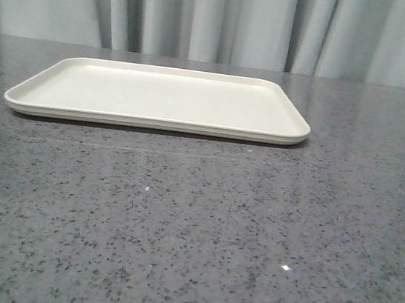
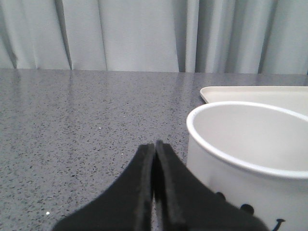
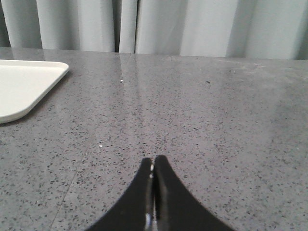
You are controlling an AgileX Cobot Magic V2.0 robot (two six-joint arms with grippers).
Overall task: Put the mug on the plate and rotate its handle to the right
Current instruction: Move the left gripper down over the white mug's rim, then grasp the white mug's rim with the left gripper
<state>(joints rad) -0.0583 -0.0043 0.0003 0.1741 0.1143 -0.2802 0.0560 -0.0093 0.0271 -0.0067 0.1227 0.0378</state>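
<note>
The mug (image 2: 250, 163) appears only in the left wrist view, standing upright on the grey speckled counter (image 1: 192, 232) just beside the left gripper (image 2: 154, 147). Its white bowl is open upward and nothing lies inside it that the view shows. Black marks of a printed face show low on its side, cut off by the picture's edge. Its handle is not visible in any view, so its direction cannot be told. The mug does not touch the gripper; a narrow strip of counter shows between them.

Beyond the mug lies the plate (image 2: 255, 92), a cream rectangular tray with a low rim and rounded corners. In the front view the plate (image 1: 157, 97) rests flat toward the far edge of the counter, and its surface is bare. The mug does not appear in the front view.

The left gripper has its black fingers pressed together, holding nothing. The right gripper (image 3: 154, 161) also has its fingers pressed together and grips nothing; it hangs low over bare counter, with a corner of the plate (image 3: 24, 91) well apart from it.

Pale pleated curtains (image 1: 220, 16) hang behind the counter's far edge.
</note>
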